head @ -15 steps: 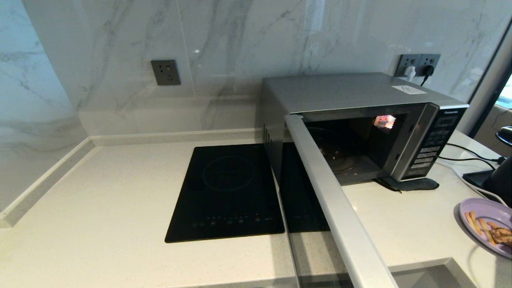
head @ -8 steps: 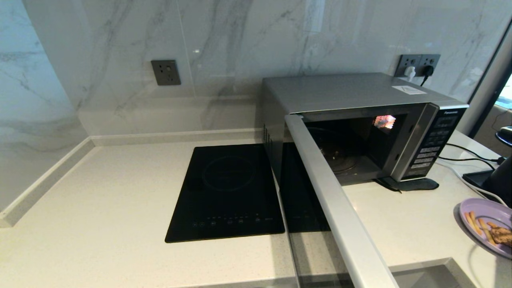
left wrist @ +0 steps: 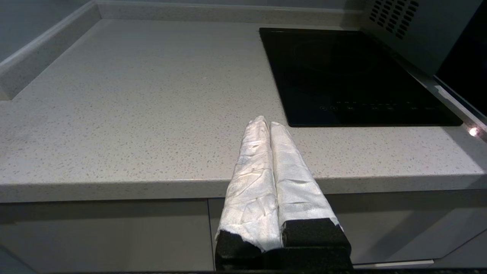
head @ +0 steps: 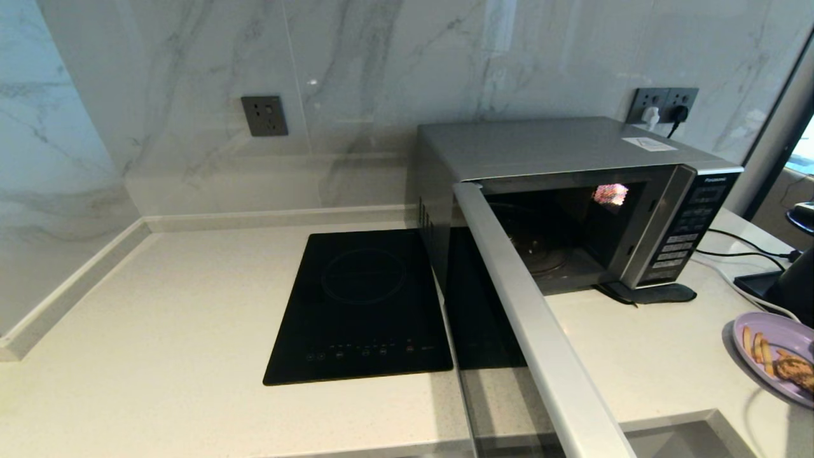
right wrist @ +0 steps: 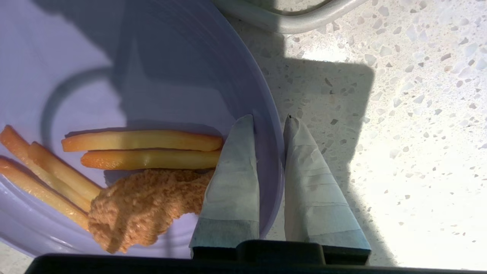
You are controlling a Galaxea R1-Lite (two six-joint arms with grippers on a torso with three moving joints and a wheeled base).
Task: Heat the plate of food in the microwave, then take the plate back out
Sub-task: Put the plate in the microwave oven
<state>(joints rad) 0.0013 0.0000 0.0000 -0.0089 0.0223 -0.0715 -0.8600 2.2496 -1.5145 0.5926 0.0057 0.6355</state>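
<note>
The lilac plate of food (head: 772, 346) sits at the far right edge of the counter, holding orange fry sticks (right wrist: 140, 140) and a brown crumbed piece (right wrist: 140, 205). My right gripper (right wrist: 269, 118) is shut on the plate's rim (right wrist: 266, 125), one finger inside the plate and one outside. The silver microwave (head: 572, 146) stands at the back right. Its door (head: 528, 305) is swung wide open toward me and the cavity (head: 553, 248) is empty. My left gripper (left wrist: 268, 122) is shut on nothing and hangs over the counter's front edge, left of the hob.
A flat black induction hob (head: 362, 305) lies left of the microwave. Cables (head: 738, 245) and a dark object (head: 795, 286) are behind the plate at the right. A grey cord (right wrist: 289, 23) runs beside the plate. The pale counter (head: 159, 331) stretches left to the wall.
The plate has shifted slightly to the right and turned a little in the right gripper's hold. The microwave door and left arm have not moved.
</note>
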